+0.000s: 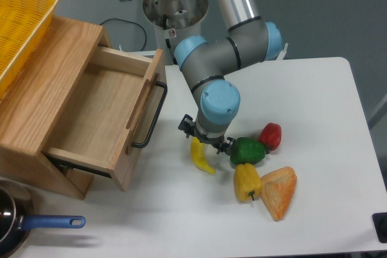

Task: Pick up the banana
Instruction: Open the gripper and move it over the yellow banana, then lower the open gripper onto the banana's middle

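We see the arm reaching down from the far side of the white table, its wrist pointing straight at the tabletop. The gripper sits low over the banana, which lies on the table just right of the open wooden drawer. The wrist hides the banana's far end; its near part curves toward us and ends in a pointed tip. We can tell from this high view that the fingers are spread, not closed on the fruit, because they show on either side of the blue wrist cap.

Just right of the banana lies a green pepper, close beside the gripper's right side. A red pepper rests to the right of the green one, slightly farther away and touching or nearly touching it. Nearer to us, a yellow pepper stands just beside an orange wedge-shaped toy.

At the left, the drawer is pulled out of its wooden cabinet, with a black handle facing the banana. A yellow basket rests on top of the cabinet. In the near left corner we see a pan with a blue handle.
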Motion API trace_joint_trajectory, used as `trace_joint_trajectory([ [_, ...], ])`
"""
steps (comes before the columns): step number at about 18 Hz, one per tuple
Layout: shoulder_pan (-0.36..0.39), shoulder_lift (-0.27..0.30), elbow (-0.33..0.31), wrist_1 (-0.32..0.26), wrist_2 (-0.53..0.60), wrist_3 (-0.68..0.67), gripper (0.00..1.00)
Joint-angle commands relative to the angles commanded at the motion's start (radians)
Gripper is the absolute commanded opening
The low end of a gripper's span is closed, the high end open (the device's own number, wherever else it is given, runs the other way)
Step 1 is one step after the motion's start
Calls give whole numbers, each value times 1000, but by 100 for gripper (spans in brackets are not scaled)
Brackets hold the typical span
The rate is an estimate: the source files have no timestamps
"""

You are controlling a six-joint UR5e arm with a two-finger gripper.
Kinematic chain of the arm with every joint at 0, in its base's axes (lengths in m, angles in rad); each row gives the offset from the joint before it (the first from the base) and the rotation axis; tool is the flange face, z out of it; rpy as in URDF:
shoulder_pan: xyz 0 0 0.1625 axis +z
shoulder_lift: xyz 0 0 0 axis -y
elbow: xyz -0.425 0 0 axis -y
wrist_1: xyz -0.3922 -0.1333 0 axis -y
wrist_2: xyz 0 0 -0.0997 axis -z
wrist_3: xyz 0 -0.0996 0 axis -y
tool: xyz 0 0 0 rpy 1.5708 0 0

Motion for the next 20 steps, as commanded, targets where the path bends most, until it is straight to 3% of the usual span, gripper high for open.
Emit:
trace_joint_trajectory([
  [9,-24,8,-3,12,2,6,100],
  [20,-41,2,-35,77,37,20,100],
])
